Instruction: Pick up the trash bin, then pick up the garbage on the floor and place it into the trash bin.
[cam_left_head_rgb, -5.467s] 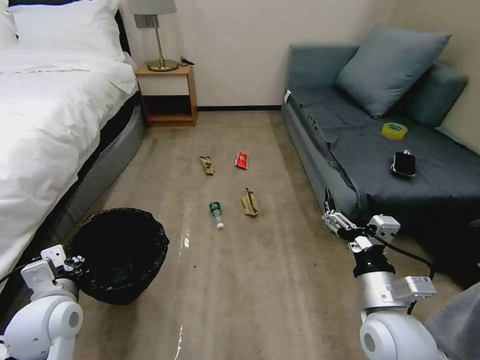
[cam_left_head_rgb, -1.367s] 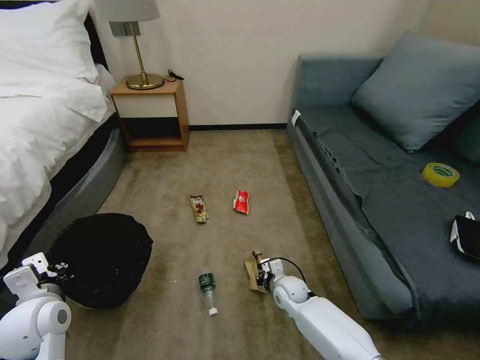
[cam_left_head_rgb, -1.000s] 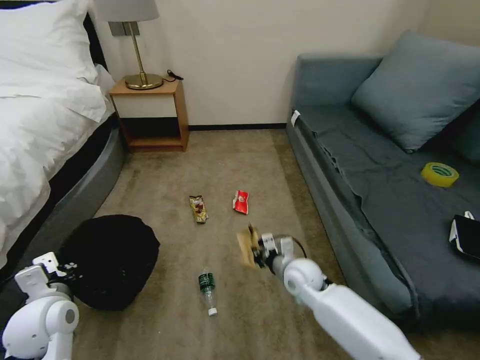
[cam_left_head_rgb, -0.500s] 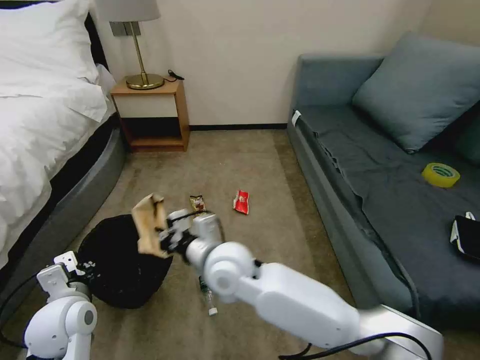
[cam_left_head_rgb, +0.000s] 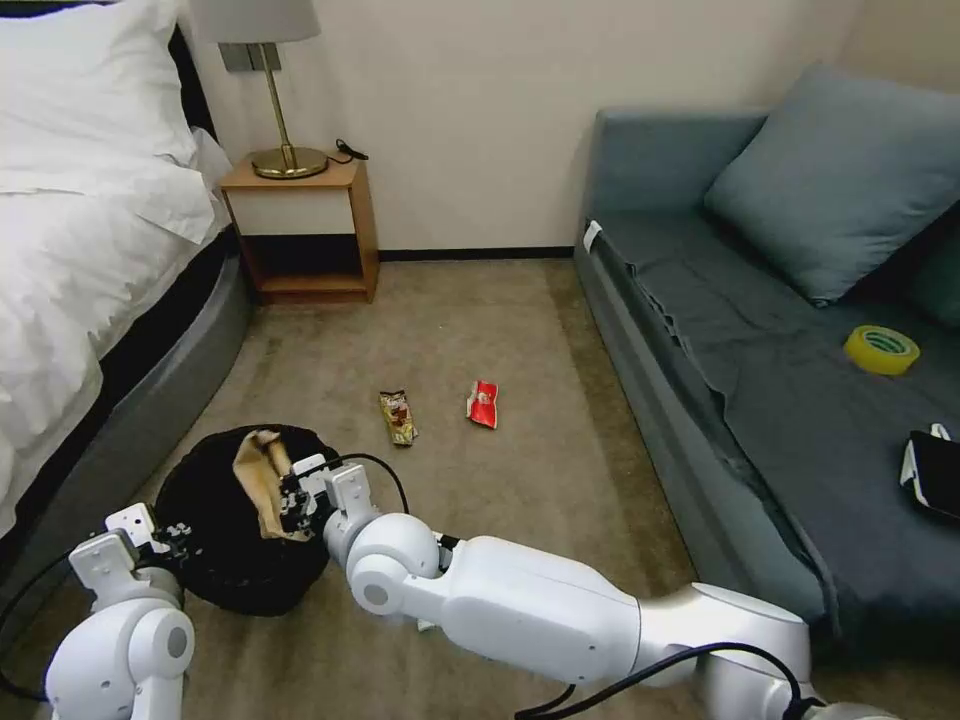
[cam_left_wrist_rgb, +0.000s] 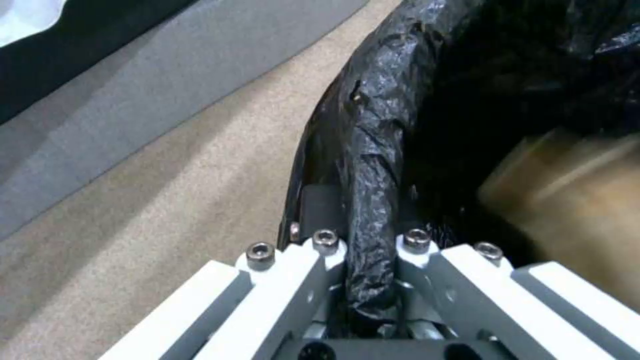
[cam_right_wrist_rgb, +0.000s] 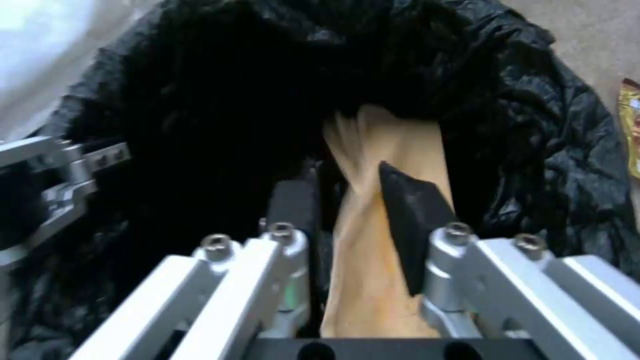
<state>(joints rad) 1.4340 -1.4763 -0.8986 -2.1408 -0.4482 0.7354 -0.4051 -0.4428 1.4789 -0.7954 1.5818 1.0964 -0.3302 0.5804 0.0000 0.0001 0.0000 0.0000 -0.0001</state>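
The trash bin (cam_left_head_rgb: 210, 560), lined with a black bag, is near the bed, and my left gripper (cam_left_head_rgb: 172, 533) is shut on its rim (cam_left_wrist_rgb: 370, 200). My right gripper (cam_left_head_rgb: 292, 497) reaches over the bin's mouth, opening on the crumpled tan paper wrapper (cam_left_head_rgb: 258, 478), which hangs inside the rim (cam_right_wrist_rgb: 373, 270). The wrapper also shows in the left wrist view as a tan blur (cam_left_wrist_rgb: 567, 200). On the carpet beyond lie a gold-brown snack wrapper (cam_left_head_rgb: 398, 416) and a red snack packet (cam_left_head_rgb: 483, 403). My right forearm hides the bottle.
The bed (cam_left_head_rgb: 90, 270) runs along the left, with a wooden nightstand (cam_left_head_rgb: 305, 230) and lamp at the back. A grey sofa (cam_left_head_rgb: 790, 400) on the right holds a yellow tape roll (cam_left_head_rgb: 881, 349) and a flat black device (cam_left_head_rgb: 935, 472). Open carpet lies between them.
My right arm lifted the tan wrapper off the carpet and swung it left, then lowered it into the bin's mouth. The left gripper and bin shifted slightly right.
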